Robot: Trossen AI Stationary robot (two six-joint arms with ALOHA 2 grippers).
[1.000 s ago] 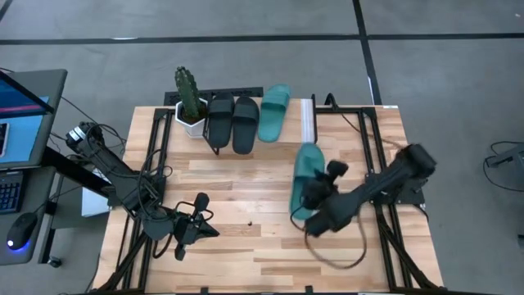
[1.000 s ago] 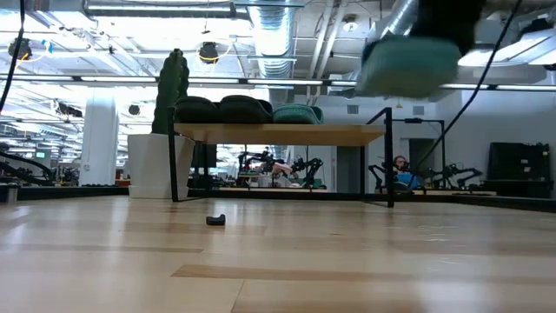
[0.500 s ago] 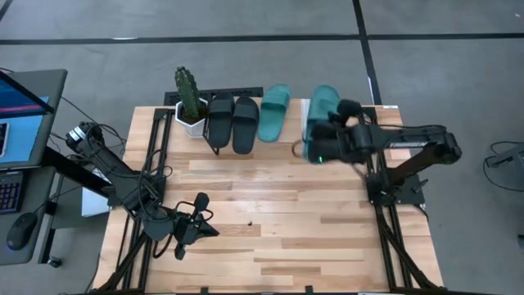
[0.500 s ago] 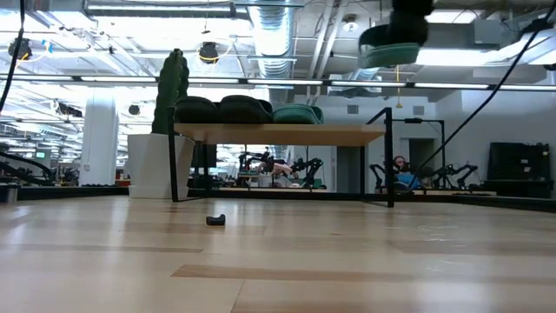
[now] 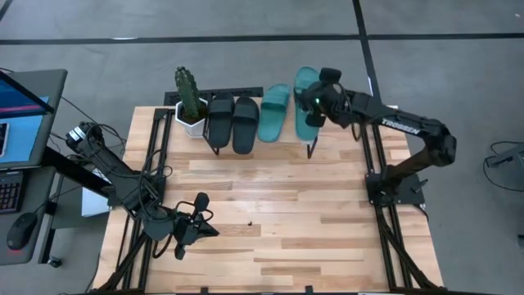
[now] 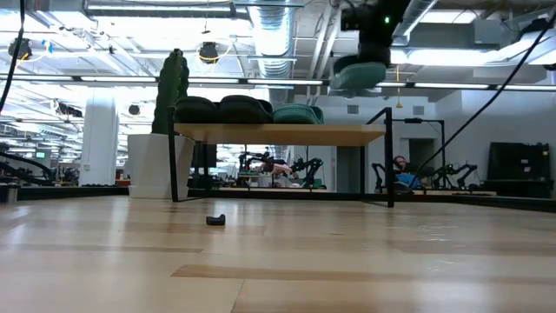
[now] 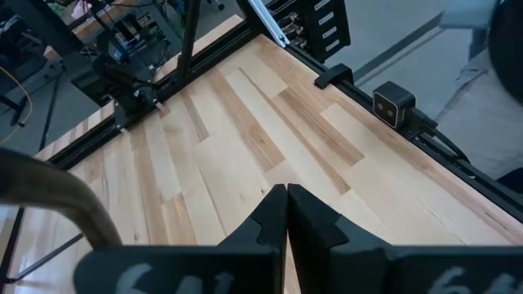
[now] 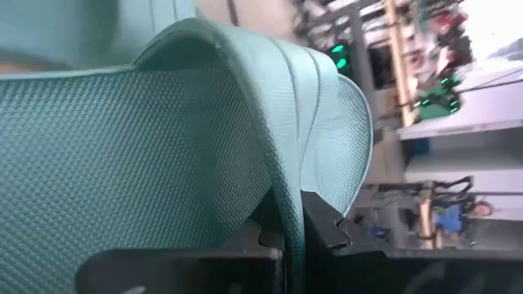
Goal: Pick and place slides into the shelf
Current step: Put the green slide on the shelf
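The shelf (image 6: 278, 135) stands at the table's far edge. Two black slides (image 5: 232, 123) and one teal slide (image 5: 274, 112) lie side by side on its top panel, soles down. My right gripper (image 5: 319, 100) is shut on the second teal slide (image 5: 306, 102), which hangs above the shelf's right end (image 6: 358, 76), beside the first teal one. My left gripper (image 7: 286, 214) is shut and holds nothing, above the table's near left part (image 5: 211, 230). My right gripper pinches the teal slide's strap at its edge (image 8: 288, 192), one finger under the strap and one outside it. It comes from the table's right side, slanting down. The slide is lifted clear above the shelf and lies roughly level.
A cactus in a white pot (image 5: 190, 102) stands at the shelf's left end. A small dark bit (image 6: 215, 220) lies on the table's middle. A monitor and keyboard (image 5: 16, 123) stand left of the table. Bare wood spreads in front of the shelf.
My right gripper has swung from the table's middle right toward the far edge and risen, rolling as it went. The teal slide travelled with it and now hangs above the shelf's right end, lengthwise beside the other teal slide.
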